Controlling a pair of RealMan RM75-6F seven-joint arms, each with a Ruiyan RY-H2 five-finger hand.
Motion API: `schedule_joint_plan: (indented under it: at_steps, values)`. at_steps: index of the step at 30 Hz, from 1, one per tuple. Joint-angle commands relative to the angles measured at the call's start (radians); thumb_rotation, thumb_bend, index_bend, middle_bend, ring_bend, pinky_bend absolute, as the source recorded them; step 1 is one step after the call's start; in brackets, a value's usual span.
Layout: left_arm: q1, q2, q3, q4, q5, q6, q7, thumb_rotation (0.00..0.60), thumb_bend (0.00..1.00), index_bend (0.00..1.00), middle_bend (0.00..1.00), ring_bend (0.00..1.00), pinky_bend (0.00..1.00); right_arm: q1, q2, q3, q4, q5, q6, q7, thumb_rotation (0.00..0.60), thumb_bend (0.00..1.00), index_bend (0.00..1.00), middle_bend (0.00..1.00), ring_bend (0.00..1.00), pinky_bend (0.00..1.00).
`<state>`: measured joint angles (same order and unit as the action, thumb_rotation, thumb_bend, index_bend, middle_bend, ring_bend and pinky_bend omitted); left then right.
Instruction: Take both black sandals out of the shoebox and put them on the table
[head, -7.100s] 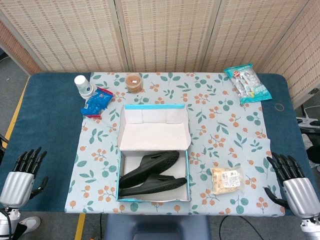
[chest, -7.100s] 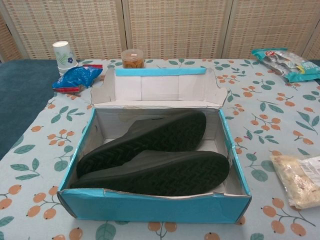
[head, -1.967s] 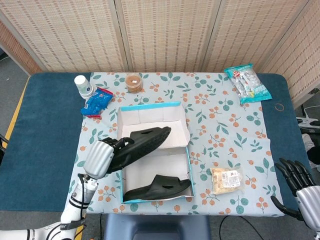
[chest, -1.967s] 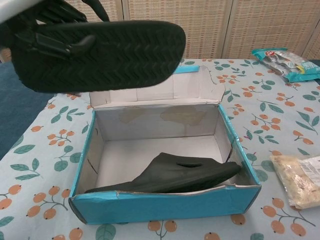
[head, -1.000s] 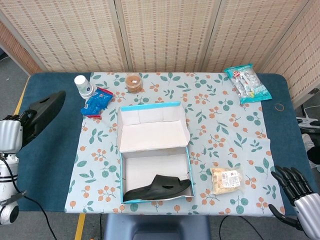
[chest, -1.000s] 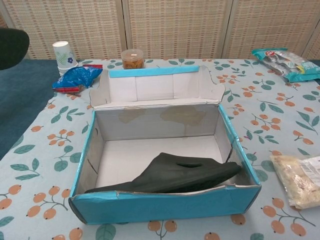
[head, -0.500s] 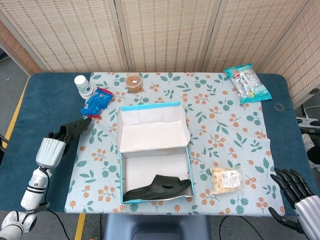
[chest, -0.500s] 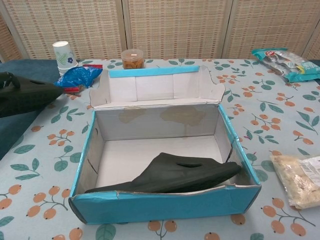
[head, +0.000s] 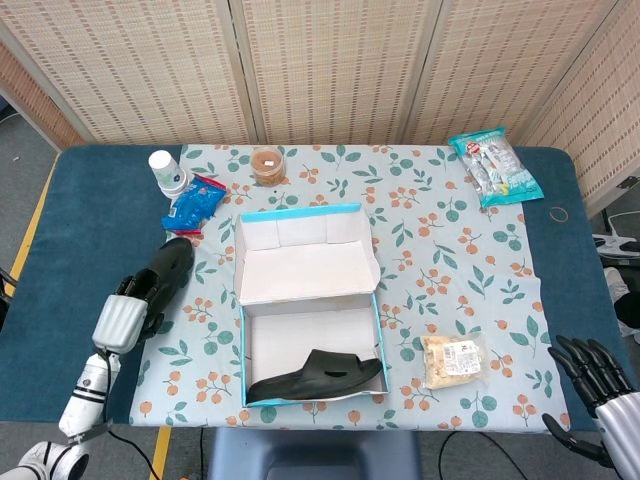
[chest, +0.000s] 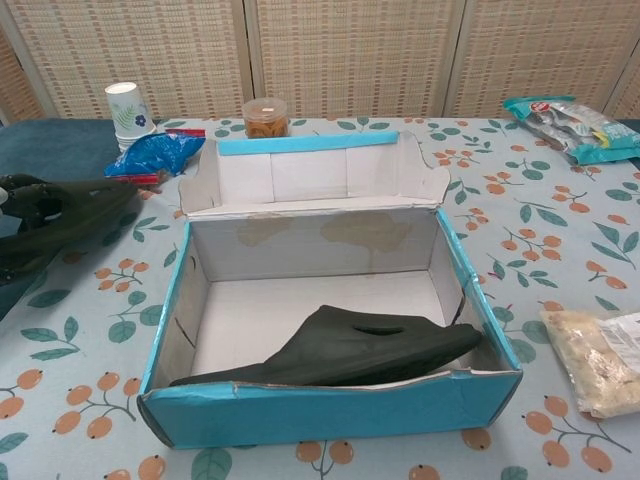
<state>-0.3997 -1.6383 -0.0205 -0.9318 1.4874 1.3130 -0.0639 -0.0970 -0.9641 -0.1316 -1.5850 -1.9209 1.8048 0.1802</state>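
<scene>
Sandal outside the box: one black sandal (head: 165, 274) was out left of the shoebox (head: 310, 310), lying along the left edge of the floral cloth (head: 450, 260), toe pointing up toward the blue snack bag (head: 193, 206). In the chest view it looked low over the cloth, but honestly couldn't tell whether it was fully resting or a hair above.

Left hand: the left hand (head: 127, 310) had its fingers wrapped around the heel end of that sandal, so it was holding it. Silver back of the hand facing up, dark fingers on the shoe.

Sandal in the box: the other black sandal (chest: 335, 350) sat in the shoebox, at the front, leaning against the near wall, toe end toward the right side.

Shoebox: turquoise outside, white inside, lid flipped open at the back, middle of the tabletop (head: 90, 215).

Right hand: the right hand (head: 600, 385) was way off at the near right corner, fingers spread apart, nothing in it and not touching anything.

Other stuff: a clear bag of pale snacks (head: 453, 360) just right of the box, a paper cup (head: 166, 171) and a small jar of something brown (head: 266, 165) at the back, and a teal-edged packet (head: 494, 166) at the far right. Woven screens (head: 330, 65) behind it all.
</scene>
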Motion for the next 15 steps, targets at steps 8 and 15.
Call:
schedule_joint_plan:
  at_steps: [8, 15]
  values:
    - [-0.010, 0.246, 0.029, -0.370, -0.034, -0.174, -0.220, 0.600, 0.36, 0.00, 0.00, 0.00, 0.15, -0.001, 0.000, 0.000, -0.003, 0.000, -0.004, -0.007, 0.554, 0.20, 0.00, 0.00, 0.00, 0.00]
    - [-0.038, 0.392, 0.054, -0.501, 0.029, -0.247, -0.574, 0.600, 0.35, 0.00, 0.00, 0.00, 0.12, 0.000, -0.001, -0.001, -0.007, 0.000, -0.014, -0.015, 0.555, 0.20, 0.00, 0.00, 0.00, 0.00]
